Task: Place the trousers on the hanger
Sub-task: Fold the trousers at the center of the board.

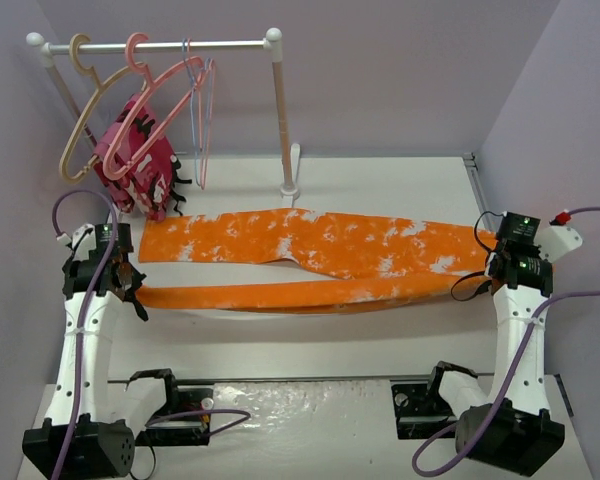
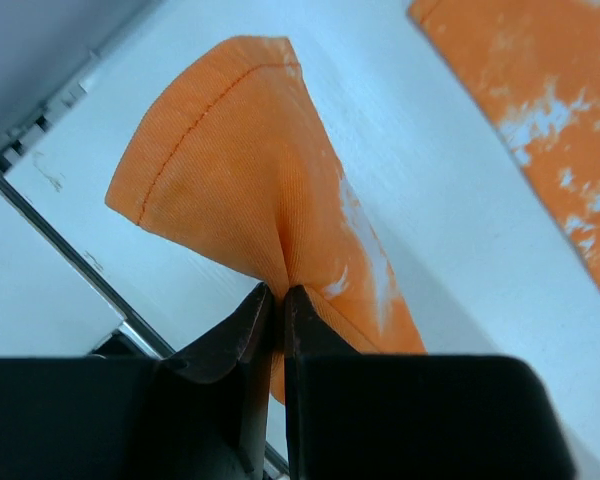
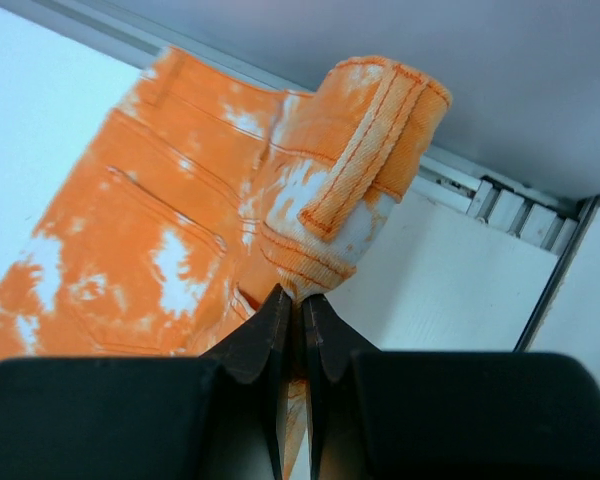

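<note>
The orange trousers point(image 1: 320, 250) with white blotches lie stretched across the table, one leg flat, the nearer leg lifted and taut between the arms. My left gripper point(image 1: 130, 290) is shut on the hem of the nearer leg point(image 2: 230, 170). My right gripper point(image 1: 492, 268) is shut on the waistband point(image 3: 365, 160) at a belt loop. The salmon-pink hanger point(image 1: 152, 95) hangs by its hook on the rail at the back left.
A white rail point(image 1: 160, 45) on a stand point(image 1: 285, 130) holds a beige hanger point(image 1: 85, 110) and thin wire hangers point(image 1: 200, 110); a pink-and-red patterned bag stands under it. Grey walls close in left, right and back. A metal track point(image 1: 310, 380) runs by the arm bases.
</note>
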You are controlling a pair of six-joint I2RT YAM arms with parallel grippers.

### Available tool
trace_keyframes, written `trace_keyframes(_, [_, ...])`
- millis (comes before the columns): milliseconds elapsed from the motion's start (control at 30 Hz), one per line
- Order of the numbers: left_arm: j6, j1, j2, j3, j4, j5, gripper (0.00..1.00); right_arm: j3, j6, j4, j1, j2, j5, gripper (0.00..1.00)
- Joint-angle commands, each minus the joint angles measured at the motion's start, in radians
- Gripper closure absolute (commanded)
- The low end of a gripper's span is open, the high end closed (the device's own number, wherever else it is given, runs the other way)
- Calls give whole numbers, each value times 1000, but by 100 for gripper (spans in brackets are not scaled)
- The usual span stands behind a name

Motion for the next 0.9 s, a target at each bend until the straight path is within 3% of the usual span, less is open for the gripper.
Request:
trace_keyframes(0, [67, -10, 58, 126, 31, -191, 100, 174, -96, 40, 22, 41, 152, 100])
trace_keyframes(333, [126, -9, 342, 265, 182, -119, 100, 239, -118, 143, 18, 269, 83, 100])
trace_keyframes(867, [147, -7, 486, 353, 232, -91, 100, 227, -88, 246, 10, 463, 65, 100])
